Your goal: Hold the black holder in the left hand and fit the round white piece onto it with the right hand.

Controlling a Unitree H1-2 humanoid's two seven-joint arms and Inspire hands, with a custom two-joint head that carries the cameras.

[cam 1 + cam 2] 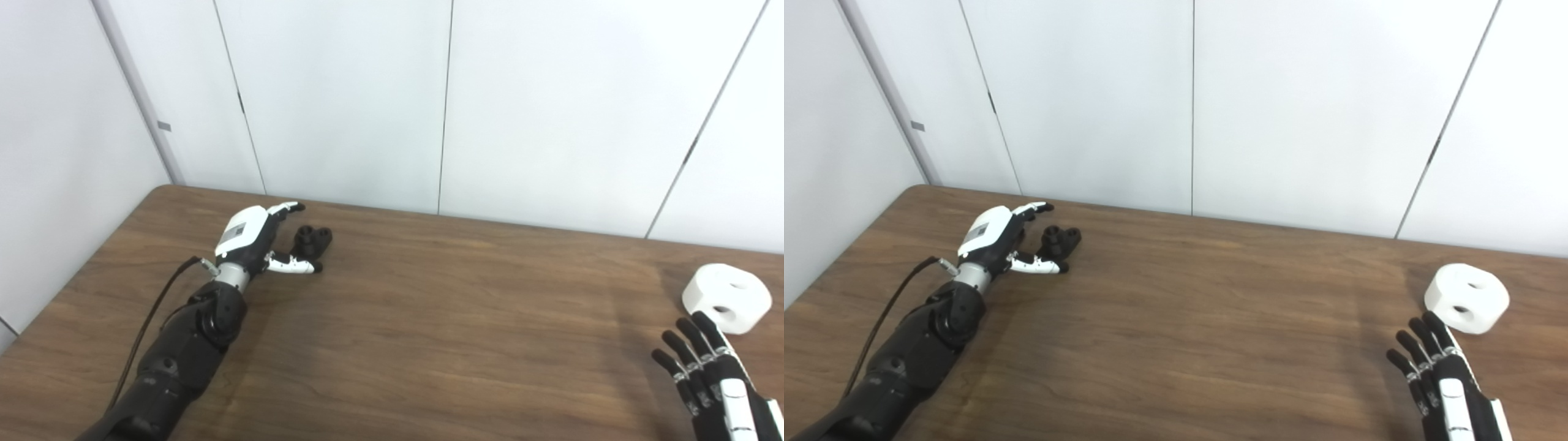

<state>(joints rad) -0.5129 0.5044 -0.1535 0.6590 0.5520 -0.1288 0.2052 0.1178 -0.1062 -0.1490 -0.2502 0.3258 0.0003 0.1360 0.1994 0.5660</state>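
Note:
A small black holder (312, 240) with round posts lies on the brown table toward the back left. My left hand (260, 239) is open around its left side: the thumb lies in front of it and the fingers reach along behind it, and I cannot tell whether they touch it. The round white piece (726, 297), a thick disc with two holes in its top, rests near the right edge. My right hand (710, 373) lies flat and open just in front of it, fingertips almost at its rim, holding nothing.
The table (429, 318) stretches wide between the two hands. White wall panels stand close behind its far edge. A black cable (153, 318) runs along my left forearm.

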